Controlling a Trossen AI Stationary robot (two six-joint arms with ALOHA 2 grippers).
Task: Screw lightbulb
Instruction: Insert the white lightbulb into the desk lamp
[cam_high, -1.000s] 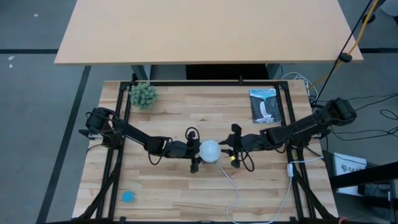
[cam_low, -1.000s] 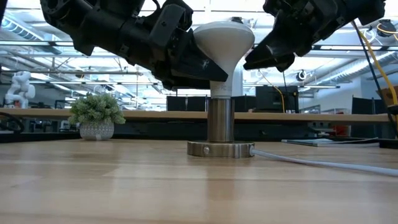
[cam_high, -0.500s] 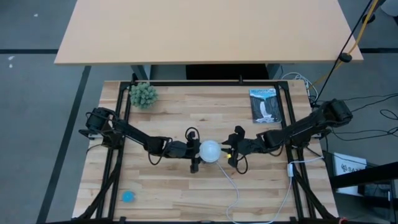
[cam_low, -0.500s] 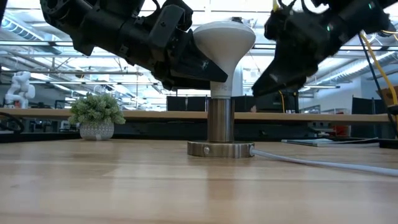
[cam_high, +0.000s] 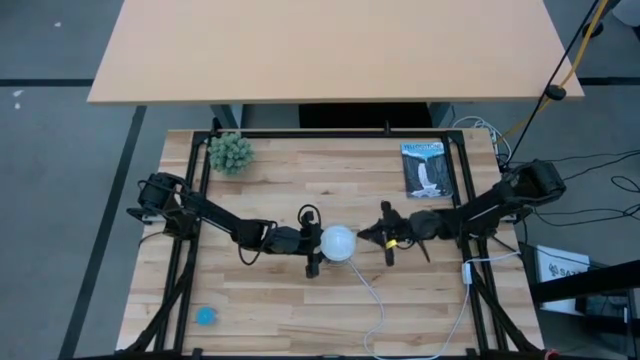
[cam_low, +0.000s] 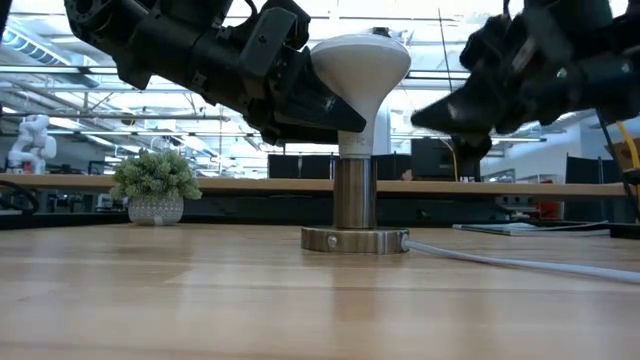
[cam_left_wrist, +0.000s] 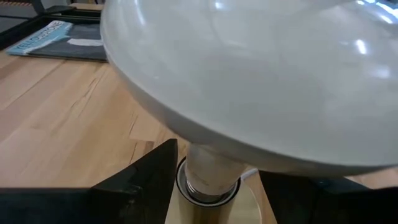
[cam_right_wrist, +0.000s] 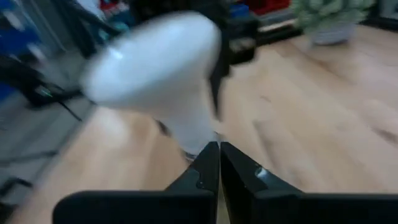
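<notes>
The white lightbulb (cam_high: 338, 243) stands upright, its grey base in the metal socket (cam_low: 354, 205) at the table's middle. My left gripper (cam_high: 318, 243) comes level from the table's left. It is open, with one finger on each side of the bulb's neck (cam_left_wrist: 211, 174), under the dome. My right gripper (cam_high: 364, 237) is shut and empty a little to the right of the bulb, pointing at it. In the right wrist view (cam_right_wrist: 219, 152) the bulb (cam_right_wrist: 155, 68) lies ahead of the closed fingertips. My left gripper has its fingers (cam_left_wrist: 146, 180) close beside the bulb's neck and taper (cam_low: 345, 120). The left wrist view shows a narrow gap at the neck. I cannot tell whether the fingers touch the taper higher up.
A white cord (cam_high: 376, 300) runs from the socket to the near edge. A small potted plant (cam_high: 230, 152) stands at the far left, a booklet (cam_high: 427, 170) lies at the far right, and a blue disc (cam_high: 205, 316) lies at the near left.
My right gripper has drawn back from the bulb's dome toward the table's right edge and has turned about its wrist. The bulb and my left gripper have kept still.
</notes>
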